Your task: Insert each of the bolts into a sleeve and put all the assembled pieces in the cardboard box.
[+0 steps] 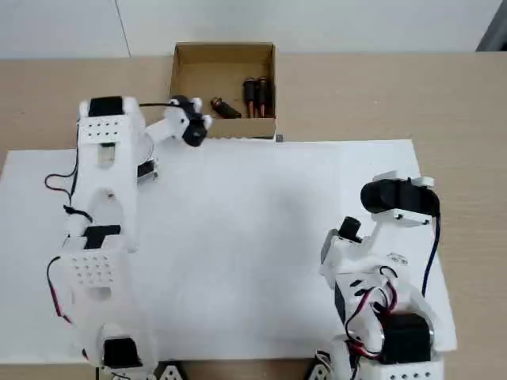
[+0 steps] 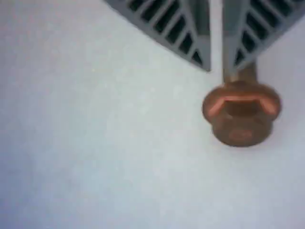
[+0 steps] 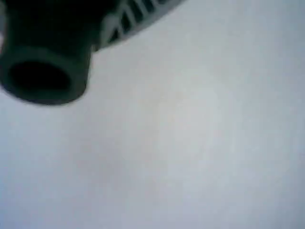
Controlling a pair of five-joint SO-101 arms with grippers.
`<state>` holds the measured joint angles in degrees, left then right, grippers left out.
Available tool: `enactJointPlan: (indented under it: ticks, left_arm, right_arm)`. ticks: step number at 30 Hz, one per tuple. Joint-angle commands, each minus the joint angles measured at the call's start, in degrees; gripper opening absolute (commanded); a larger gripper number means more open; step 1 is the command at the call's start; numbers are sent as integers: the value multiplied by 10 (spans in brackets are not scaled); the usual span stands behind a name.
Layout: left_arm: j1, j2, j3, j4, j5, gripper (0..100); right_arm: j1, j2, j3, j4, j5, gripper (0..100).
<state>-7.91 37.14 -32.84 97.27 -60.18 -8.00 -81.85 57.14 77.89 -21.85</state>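
Alignment decides this step: the bolt (image 2: 241, 114) and the sleeve (image 3: 44, 76) should be brought onto one line before either is pushed, and then mated slowly with both grips firm. The left end effector (image 2: 217, 62) pinches the bolt's shank toward the desk's (image 1: 356, 87) far edge, just beside the cardboard box (image 1: 238, 128). The bolt's head faces the wrist camera and its long axis runs away between the fingers. Toward the near right corner, the right end effector (image 3: 100, 33) appears clamped on the sleeve, whose open bore faces its wrist camera.
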Motion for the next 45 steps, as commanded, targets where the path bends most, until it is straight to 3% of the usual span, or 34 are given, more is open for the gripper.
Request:
enactJointPlan:
  ticks: [1, 11, 17, 45]
  left_arm:
    - [5, -4, -31, 20, 3, 9]
    - [1, 33, -13, 19, 4, 9]
    - [-14, 39, -21, 12, 11, 119]
    - [-23, 90, -33, -29, 11, 32]
  right_arm:
    - [4, 0, -4, -13, 5, 4]
    - [6, -3, -4, -8, 5, 4]
    - [6, -3, -4, -8, 5, 4]
    - [5, -4, -4, -7, 4, 4]
